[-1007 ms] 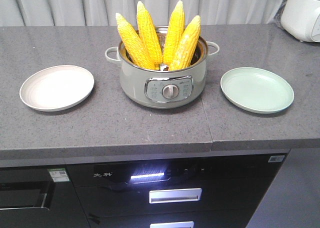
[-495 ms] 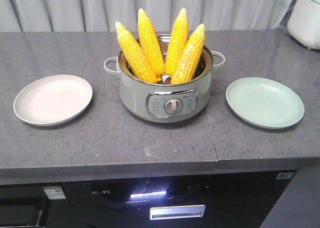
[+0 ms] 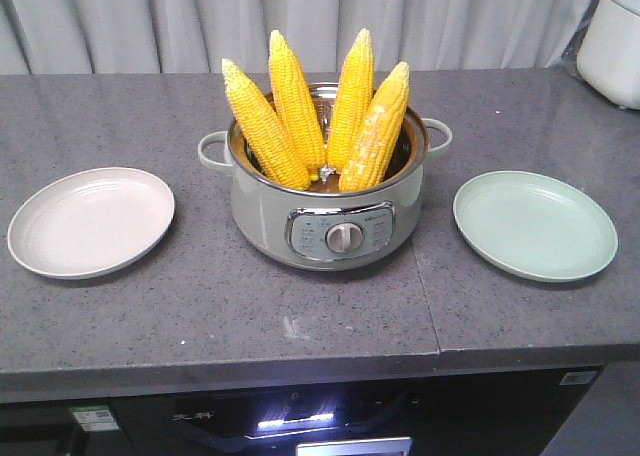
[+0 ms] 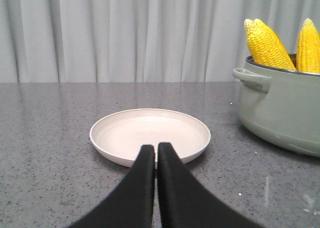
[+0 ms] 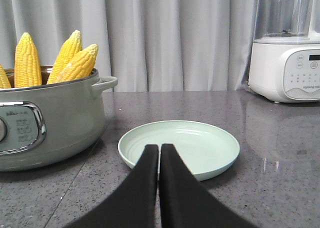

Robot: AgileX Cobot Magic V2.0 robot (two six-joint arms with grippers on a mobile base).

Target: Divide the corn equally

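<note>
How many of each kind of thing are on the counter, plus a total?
corn cobs: 4
plates: 2 (cream plate, green plate)
pot: 1
white appliance: 1
Total: 8

The four tapered cobs of corn are glowing bright yellow, their kernels running in neat rows. The round metal cooking pot is showing pale sage green, with a silver control panel. The round cream plate is sitting plain, as is the round mint-green plate. The stone countertop is lying grey with fine speckles. The left gripper and the right gripper are showing matte black.
</note>
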